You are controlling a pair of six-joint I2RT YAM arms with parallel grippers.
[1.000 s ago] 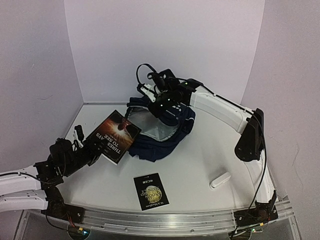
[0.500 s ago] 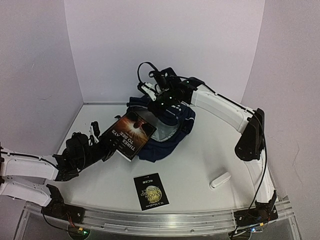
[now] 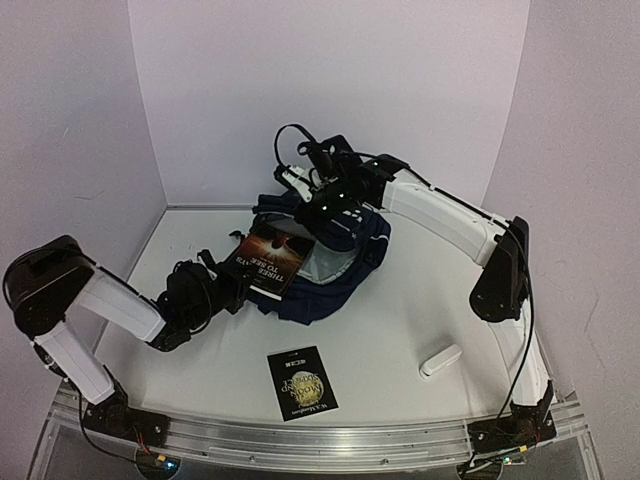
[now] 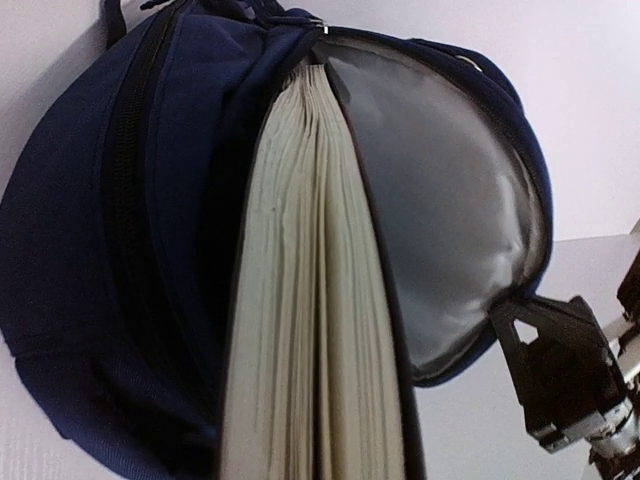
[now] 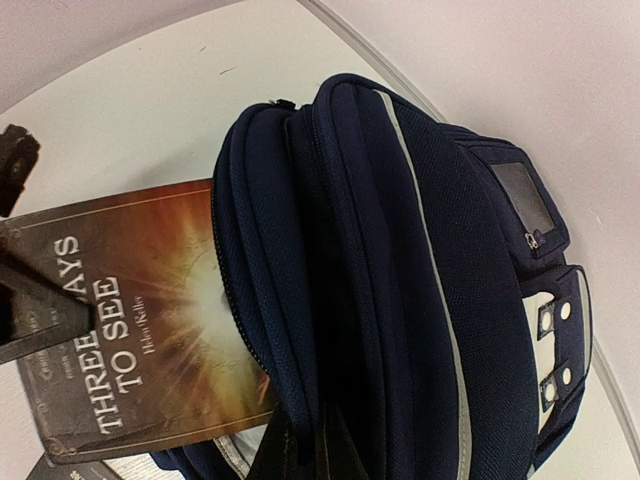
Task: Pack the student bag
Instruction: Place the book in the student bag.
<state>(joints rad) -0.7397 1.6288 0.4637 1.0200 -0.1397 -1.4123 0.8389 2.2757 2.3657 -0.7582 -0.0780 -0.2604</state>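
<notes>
The student bag (image 3: 345, 262), dark navy with a thin white stripe (image 5: 425, 230), lies at the back middle of the table with its mouth open towards the left. Its grey lining (image 4: 440, 210) shows inside. My right gripper (image 5: 312, 455) is shut on the upper rim of the opening and holds it up. My left gripper (image 3: 236, 291) is shut on the near end of a book (image 3: 277, 256) titled "Three Days to See" (image 5: 120, 340). The book's far end sits inside the bag's mouth, its page edges (image 4: 315, 300) between the navy wall and the lining. One left fingertip shows on top of the book's cover.
A small black book with a gold emblem (image 3: 302, 382) lies flat near the front middle of the table. A white oblong object (image 3: 440, 360) lies at the front right. One flat wall stands just behind the bag.
My left arm swung right and forward, carrying the book from the table's left side into the bag's open mouth. The right gripper kept its hold on the rim.
</notes>
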